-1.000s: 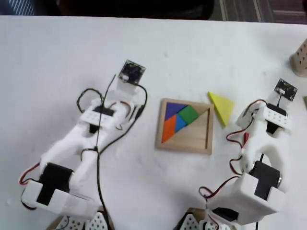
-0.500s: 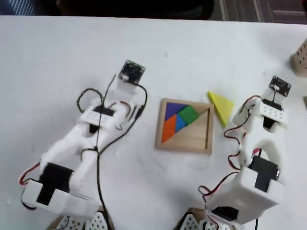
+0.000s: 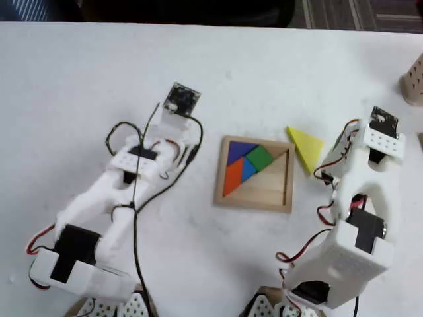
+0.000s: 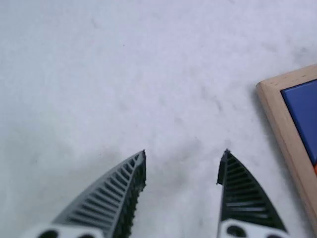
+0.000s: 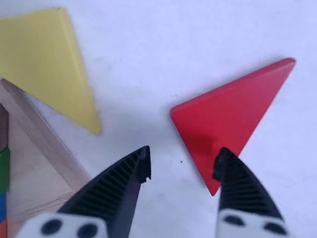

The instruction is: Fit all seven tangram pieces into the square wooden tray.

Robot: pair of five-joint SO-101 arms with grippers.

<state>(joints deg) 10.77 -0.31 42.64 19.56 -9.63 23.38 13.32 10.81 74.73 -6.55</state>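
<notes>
High view: the partly filled tray (image 3: 271, 188) sits mid-frame, with the yellow triangle (image 3: 307, 148) just right of it. Left wrist view: the left claw (image 4: 183, 166) hangs open over the tabletop (image 4: 124, 74), beside the tray. Right wrist view: the right claw (image 5: 182, 161) is open at the red triangle (image 5: 233, 109), probably to grasp it.

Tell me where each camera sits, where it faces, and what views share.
High view: fixed above the table, looking down at tray and yellow triangle; left arm and right arm show.
Left wrist view: on that wrist, looking past the open left end effector at table and a tray corner with a blue piece.
Right wrist view: on that wrist, looking past the open right end effector at yellow triangle, red triangle, tray corner.
Shared: tray in all three; yellow triangle in high and right wrist views.
</notes>
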